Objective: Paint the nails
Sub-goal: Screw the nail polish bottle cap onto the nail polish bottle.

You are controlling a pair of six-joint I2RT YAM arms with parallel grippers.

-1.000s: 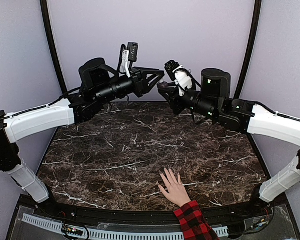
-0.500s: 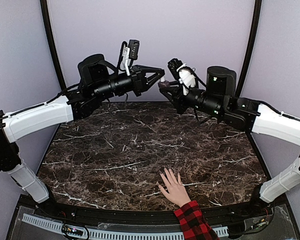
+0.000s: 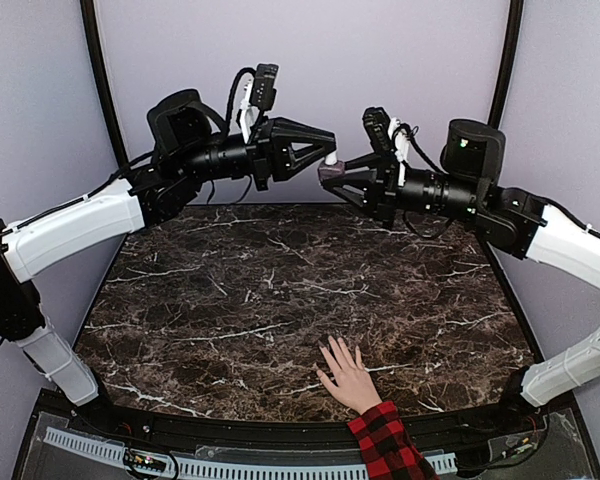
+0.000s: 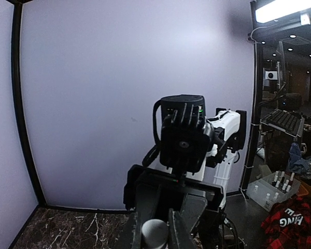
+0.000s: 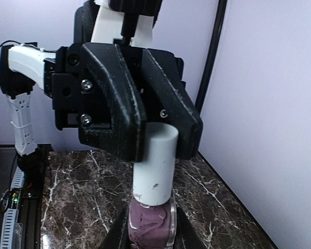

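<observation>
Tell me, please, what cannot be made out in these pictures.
Nails, top view: too small to tell whether any is painted.
Polish bottle, right wrist view: base cut off by the lower edge, sides hidden by the right gripper.
White cap, left wrist view: mostly hidden inside the left gripper.
Plaid sleeve, top view: cut off by the bottom edge.

Red-black plaid sleeve [image 3: 385,445]; white-capped bottle [image 5: 151,223], seemingly mauve.
</observation>
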